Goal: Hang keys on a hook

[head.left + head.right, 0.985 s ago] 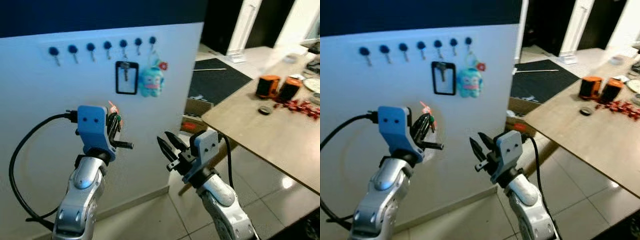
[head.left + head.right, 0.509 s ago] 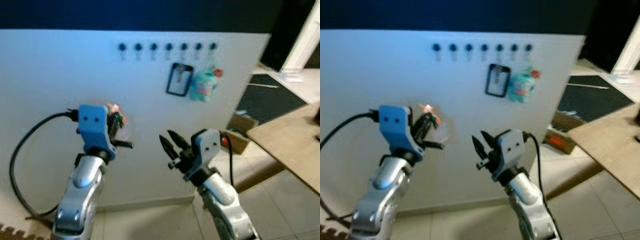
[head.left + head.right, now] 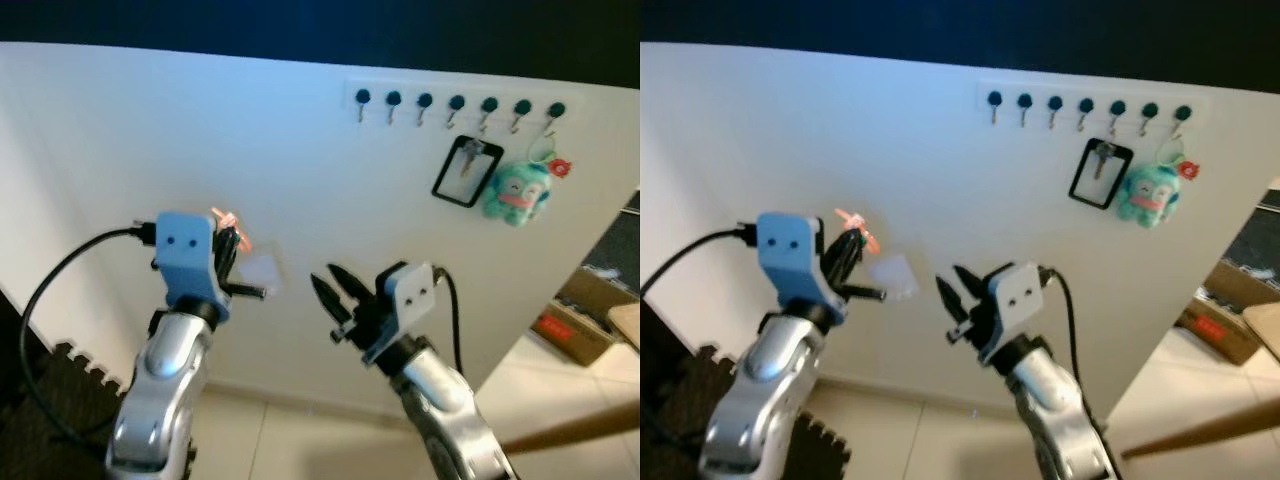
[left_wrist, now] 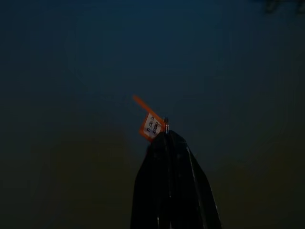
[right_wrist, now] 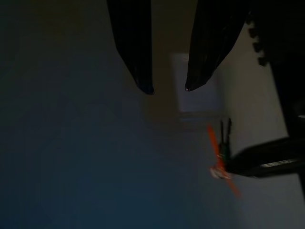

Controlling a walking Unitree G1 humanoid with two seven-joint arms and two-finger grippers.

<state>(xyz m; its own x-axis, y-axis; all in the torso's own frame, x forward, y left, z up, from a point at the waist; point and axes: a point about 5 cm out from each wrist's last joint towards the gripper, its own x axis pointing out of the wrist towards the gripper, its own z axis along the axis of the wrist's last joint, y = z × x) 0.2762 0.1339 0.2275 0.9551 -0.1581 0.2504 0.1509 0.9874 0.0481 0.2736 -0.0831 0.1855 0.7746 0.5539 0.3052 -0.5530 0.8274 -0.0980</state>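
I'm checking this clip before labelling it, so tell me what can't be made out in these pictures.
- Keys in the left gripper: the left wrist view is dark, and its shut fingers cover all but an orange tag and a bit of ring.
- Tag print: too small to read.
- Hooks: small and blurred in the left eye view, so their shape is unclear.
- Black-framed item hanging there: contents too small to identify.

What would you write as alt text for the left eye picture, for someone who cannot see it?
A robot's left gripper, shut on keys with an orange tag, is raised before a white wall. Its right gripper is open beside it. Up to the right, a row of hooks carries a black-framed key holder and a teal plush toy.
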